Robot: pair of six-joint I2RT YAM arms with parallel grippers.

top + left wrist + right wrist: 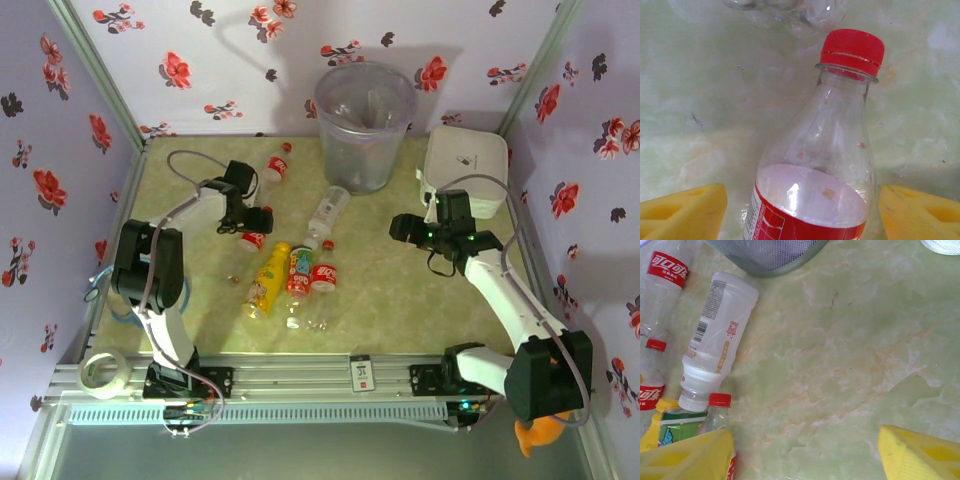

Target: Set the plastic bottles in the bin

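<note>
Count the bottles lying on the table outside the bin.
6. Red-capped bottle left of the bin; second bottle at the left tool; white bottle near the bin; yellow bottle, green-labelled bottle, red-labelled bottle side by side centrally. Others may hide inside it.

From my end I'm seeing a clear bottle [815, 150] with red cap and red label, a yellow bottle [267, 276], greyish-lavender see-through bin [365, 130], pale green marbled table [400, 300], lavender walls [235, 55] with red and dark flowers.

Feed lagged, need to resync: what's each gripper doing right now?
Left gripper: open, fingers either side of a red-capped bottle, not clamped.
Right gripper: open, holding nothing, above the table.
</note>
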